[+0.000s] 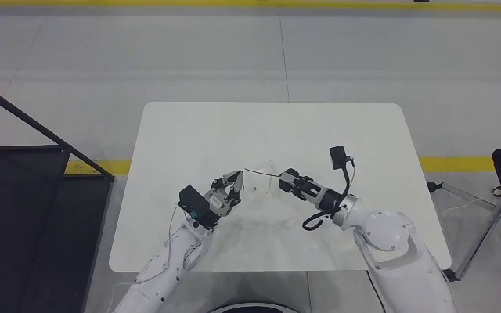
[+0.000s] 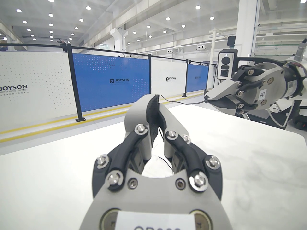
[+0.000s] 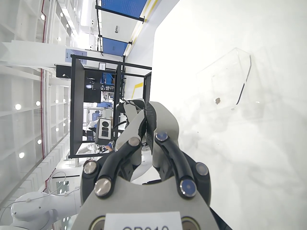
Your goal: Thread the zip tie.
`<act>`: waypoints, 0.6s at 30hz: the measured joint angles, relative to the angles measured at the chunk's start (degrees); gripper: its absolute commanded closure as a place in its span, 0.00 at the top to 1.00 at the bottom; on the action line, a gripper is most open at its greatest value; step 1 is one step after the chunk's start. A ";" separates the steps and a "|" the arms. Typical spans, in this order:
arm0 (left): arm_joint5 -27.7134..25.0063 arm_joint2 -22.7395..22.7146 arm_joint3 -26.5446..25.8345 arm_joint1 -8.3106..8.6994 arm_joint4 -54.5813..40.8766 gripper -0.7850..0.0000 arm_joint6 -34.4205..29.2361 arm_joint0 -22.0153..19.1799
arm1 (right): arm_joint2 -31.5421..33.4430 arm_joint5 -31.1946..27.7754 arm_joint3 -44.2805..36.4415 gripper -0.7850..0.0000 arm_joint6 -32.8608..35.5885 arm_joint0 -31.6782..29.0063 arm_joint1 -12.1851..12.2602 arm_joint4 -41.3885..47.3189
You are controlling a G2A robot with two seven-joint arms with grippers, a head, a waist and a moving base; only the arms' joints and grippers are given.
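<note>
Currently both arms meet over the middle of the white table (image 1: 329,133), the left arm coming from the near left and the right arm from the near right, their tips facing each other with a short gap between them.

The left gripper (image 2: 157,101) has its ribbed pads pressed together, with one end of the thin black zip tie (image 2: 184,102) free just off its fingertips. A short length of the tie also shows lower down, between the fingers, near the palm. From just off the left fingertips the tie runs in a shallow sag to the right, held above the tabletop, and ends at the tips of the right gripper (image 3: 146,111). That gripper's fingers are likewise closed together, and in the left wrist view they nip the tie's other end. Seen from above, the tie spans most of the gap as a fine dark line, slightly farther back than the left fingertips.

A clear plastic tray (image 3: 242,53) lies on the table under and just beyond the gap between the two grippers. A thin black curved strip (image 3: 245,82) lies along one of its edges; whether it is a second tie I cannot tell. A small brownish speck (image 3: 217,100) sits inside the tray.
</note>
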 measured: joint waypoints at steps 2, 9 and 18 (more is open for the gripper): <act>0.00 0.00 0.00 0.00 0.00 0.00 0.00 0.00 | -0.12 0.08 0.02 0.00 0.03 0.12 -0.01 -0.09; 0.00 0.00 0.00 0.00 0.00 0.00 0.00 0.00 | -0.99 0.44 0.04 0.00 -0.16 0.67 -0.14 -0.57; 0.00 0.00 0.00 0.00 0.00 0.00 0.00 0.00 | -1.48 0.76 0.11 0.00 -0.71 1.03 -0.28 -0.61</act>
